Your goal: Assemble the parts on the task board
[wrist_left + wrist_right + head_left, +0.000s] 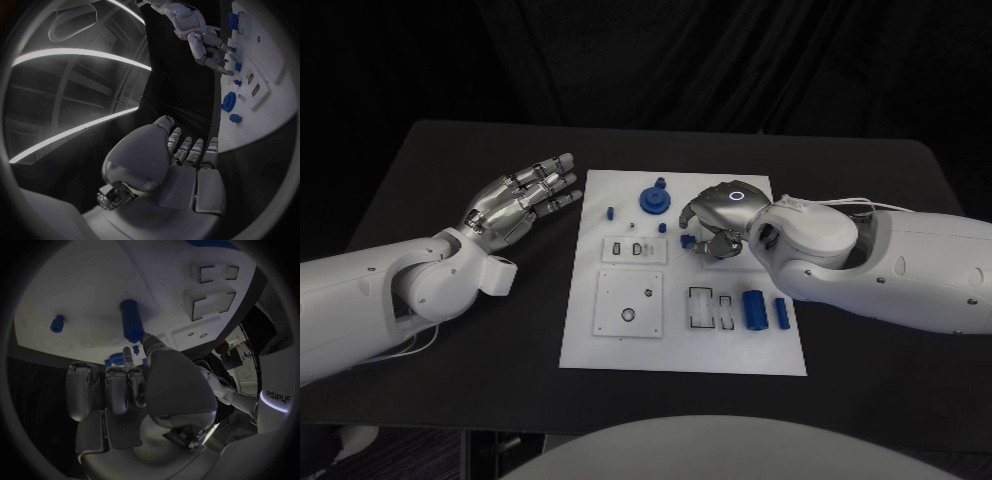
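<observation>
The white task board (682,330) lies in the middle of the black table. My right hand (718,225) is bent down over its upper middle. In the right wrist view the thumb and a fingertip (127,351) pinch the near end of a blue peg (131,320), which lies against the board (81,285). The head view shows this peg (689,240) under the hand. My left hand (524,200) hovers just left of the board, fingers apart and holding nothing. A large round blue part (655,198) stands near the board's far edge.
Two blue cylinders (754,308) (780,313) lie at the board's lower right beside empty slots (708,308). Small blue pieces (609,212) (661,228) sit at the upper left. A square plate with holes (630,303) lies lower left. My right forearm (877,260) crosses the board's right side.
</observation>
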Motion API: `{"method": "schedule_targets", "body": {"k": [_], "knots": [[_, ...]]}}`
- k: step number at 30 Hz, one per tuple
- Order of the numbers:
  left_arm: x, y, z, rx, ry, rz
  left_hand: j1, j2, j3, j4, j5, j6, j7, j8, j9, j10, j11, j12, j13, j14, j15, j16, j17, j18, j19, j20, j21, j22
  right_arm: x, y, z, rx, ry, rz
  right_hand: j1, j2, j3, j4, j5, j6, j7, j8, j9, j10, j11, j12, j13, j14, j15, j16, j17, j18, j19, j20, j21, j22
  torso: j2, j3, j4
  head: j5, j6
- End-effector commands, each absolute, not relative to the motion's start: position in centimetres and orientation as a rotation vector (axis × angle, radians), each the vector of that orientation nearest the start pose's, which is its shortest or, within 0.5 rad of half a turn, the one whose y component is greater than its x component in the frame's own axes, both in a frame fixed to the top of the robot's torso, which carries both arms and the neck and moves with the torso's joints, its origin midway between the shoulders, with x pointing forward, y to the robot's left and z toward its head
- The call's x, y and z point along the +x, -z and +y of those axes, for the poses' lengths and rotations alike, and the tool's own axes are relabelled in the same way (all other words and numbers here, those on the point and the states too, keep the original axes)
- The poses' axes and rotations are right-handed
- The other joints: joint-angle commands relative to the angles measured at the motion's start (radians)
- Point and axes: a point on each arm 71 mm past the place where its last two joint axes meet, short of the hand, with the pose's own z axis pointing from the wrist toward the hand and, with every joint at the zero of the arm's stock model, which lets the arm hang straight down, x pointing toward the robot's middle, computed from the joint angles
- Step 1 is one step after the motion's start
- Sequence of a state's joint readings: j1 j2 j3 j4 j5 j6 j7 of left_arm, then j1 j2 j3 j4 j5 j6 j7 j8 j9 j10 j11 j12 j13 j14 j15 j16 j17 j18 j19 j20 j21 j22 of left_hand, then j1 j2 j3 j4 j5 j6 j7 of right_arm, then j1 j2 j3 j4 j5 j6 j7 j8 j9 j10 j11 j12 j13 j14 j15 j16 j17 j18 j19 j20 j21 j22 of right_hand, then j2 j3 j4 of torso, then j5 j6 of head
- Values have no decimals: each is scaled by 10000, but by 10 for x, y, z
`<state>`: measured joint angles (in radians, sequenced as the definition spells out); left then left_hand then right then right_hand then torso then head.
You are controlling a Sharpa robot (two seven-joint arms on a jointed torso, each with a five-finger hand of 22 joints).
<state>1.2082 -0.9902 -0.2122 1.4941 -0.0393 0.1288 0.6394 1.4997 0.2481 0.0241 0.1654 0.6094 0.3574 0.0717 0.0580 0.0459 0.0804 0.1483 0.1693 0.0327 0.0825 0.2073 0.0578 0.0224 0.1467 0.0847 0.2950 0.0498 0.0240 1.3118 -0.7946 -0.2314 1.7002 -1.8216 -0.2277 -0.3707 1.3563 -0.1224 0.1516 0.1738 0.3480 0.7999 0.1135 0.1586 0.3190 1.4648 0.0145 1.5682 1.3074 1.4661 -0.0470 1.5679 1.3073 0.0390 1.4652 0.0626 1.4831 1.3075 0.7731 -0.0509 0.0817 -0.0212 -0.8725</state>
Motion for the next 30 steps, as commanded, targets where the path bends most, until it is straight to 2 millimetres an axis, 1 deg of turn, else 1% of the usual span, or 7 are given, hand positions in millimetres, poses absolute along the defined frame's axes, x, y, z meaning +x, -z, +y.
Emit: {"method": "schedule_targets", "body": {"k": [1, 6, 17, 18, 23, 25, 30], "knots": [[454, 215, 273, -9662, 18709, 14623, -130, -1, 62, 6, 7, -18, 18, -42, -4, -42, -33, -32, -6, -44, 28, 2, 4, -201, -4, -12, -25, -9, 439, 191, -137, -5519, -4012, 16448, -8, 30, -10, 35, 16, 53, 45, 23, -6, 1060, 71, 26, 2634, 1047, 47, 29, 2635, -144, 583, 37, -89, 2311, 1, -6, -1, 0, -2], [454, 215, 273, -9668, 18701, 14630, -130, -1, 62, 6, 7, -18, 18, -42, -4, -42, -33, -32, -6, -44, 28, 2, 4, -201, -4, -12, -25, -9, 440, 192, -137, -5438, -3869, 16536, -188, 23, -105, 148, -521, 55, 91, 5, -4, 1060, 132, 26, 2634, 1047, 107, 29, 2635, -124, 538, 91, -165, 2284, 1, 1, 2, -30, -2], [454, 216, 272, -9677, 18706, 14650, -145, 4, 97, 4, 9, -17, 27, -40, -4, -45, -26, -29, -6, -48, 33, 1, 3, -205, -6, -12, -27, -9, 443, 201, -135, -5362, -3646, 16762, -136, 88, -97, 122, -565, 478, 61, 250, 158, 1060, 147, 26, 2634, 1047, 125, 29, 2635, -118, 525, 119, -181, 2276, -8, -1, -14, 23, -2], [454, 216, 273, -9680, 18702, 14651, -145, 4, 97, 4, 9, -17, 27, -40, -4, -45, -26, -29, -6, -48, 33, 1, 3, -205, -6, -12, -27, -9, 443, 202, -135, -5367, -3626, 16798, -30, 104, -58, 37, -306, 691, 18, 421, 273, 1060, 115, 26, 2634, 1047, 106, 29, 2635, -113, 517, 109, -194, 2272, -7, 0, -15, 26, -2], [454, 216, 273, -9689, 18698, 14660, -145, 4, 97, 4, 9, -17, 27, -40, -4, -45, -26, -29, -6, -48, 33, 1, 3, -205, -6, -12, -27, -9, 443, 204, -135, -5354, -3615, 16842, 112, 156, 16, -134, 218, 938, -68, 770, 548, 1060, 60, 26, 2634, 1047, 58, 29, 2635, -109, 506, 68, -205, 2267, 2, 7, -3, 17, -2], [454, 216, 273, -9693, 18697, 14666, -145, 4, 97, 4, 9, -17, 27, -40, -4, -45, -26, -29, -6, -48, 33, 1, 3, -205, -6, -12, -27, -9, 443, 205, -135, -5361, -3601, 16832, 233, 185, 96, -286, 694, 1050, -123, 1021, 764, 1060, 25, 26, 2634, 1047, 23, 29, 2635, -105, 496, 34, -217, 2262, 4, 6, 9, 8, -2], [453, 216, 273, -9703, 18700, 14683, -152, 3, 109, 4, 8, -1, 41, -36, -1, -46, -31, -27, -6, -45, 36, 3, 4, -207, -4, -12, -26, -9, 442, 204, -135, -5347, -3696, 16680, 327, 235, 223, -476, 1133, 1130, -182, 1382, 1105, 1060, -1, 26, 2634, 1047, 0, 29, 2635, -106, 492, 7, -215, 2261, 10, 8, 13, 9, -2]]}}
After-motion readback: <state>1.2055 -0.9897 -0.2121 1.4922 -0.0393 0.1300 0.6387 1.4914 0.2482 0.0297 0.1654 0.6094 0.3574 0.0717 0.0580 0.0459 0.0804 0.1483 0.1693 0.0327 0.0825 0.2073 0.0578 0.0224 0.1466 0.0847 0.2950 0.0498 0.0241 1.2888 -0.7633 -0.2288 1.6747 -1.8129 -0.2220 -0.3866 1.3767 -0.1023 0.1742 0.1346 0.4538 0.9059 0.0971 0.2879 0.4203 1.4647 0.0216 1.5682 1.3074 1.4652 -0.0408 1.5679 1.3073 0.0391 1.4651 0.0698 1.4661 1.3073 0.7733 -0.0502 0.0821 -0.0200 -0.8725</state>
